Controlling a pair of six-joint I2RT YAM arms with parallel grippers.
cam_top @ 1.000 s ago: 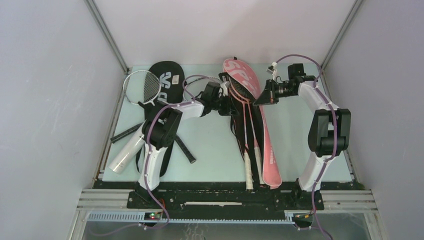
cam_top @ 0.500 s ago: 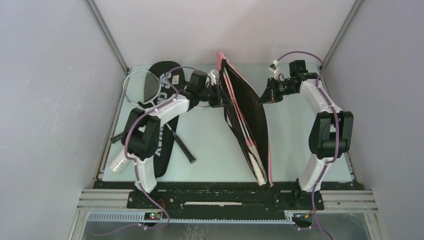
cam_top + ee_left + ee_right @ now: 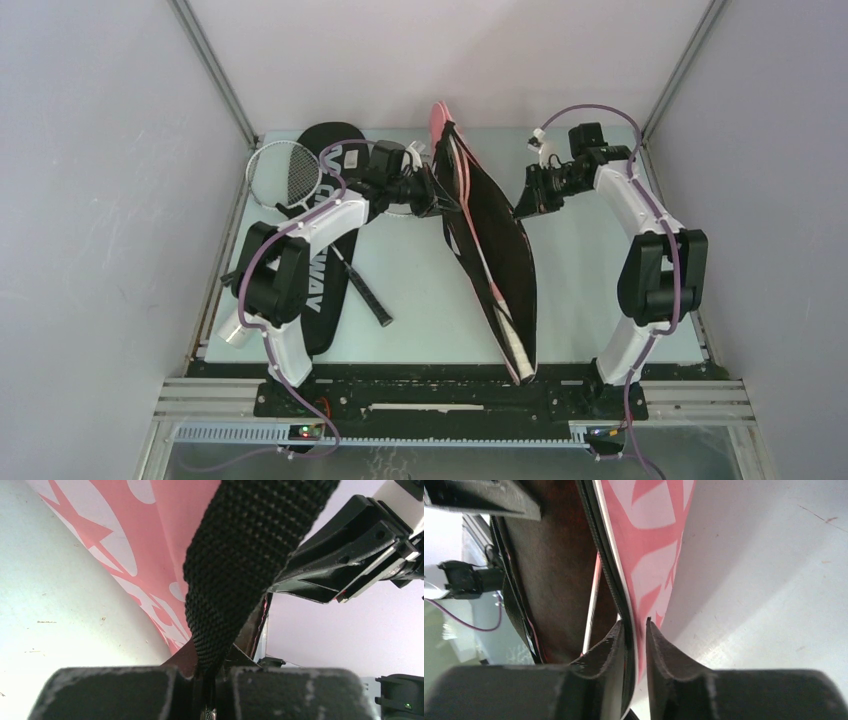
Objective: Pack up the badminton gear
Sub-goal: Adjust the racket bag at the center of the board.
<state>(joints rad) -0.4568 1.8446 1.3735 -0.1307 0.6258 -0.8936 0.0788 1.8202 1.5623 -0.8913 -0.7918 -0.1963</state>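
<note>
While clenching the left end effector (image 3: 209, 677) on the strap (image 3: 245, 555) and opening the right end effector (image 3: 636, 630) at the cover (image 3: 651, 545) edge, lift evenly, avoiding spilling the rackets (image 3: 510, 345).

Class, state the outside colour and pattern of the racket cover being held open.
The cover is pink with white shapes; clearest from the right wrist.

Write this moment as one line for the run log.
stage: cover held open | left claw: shut on black strap | right claw: opening at pink cover edge | rackets: inside cover
</note>
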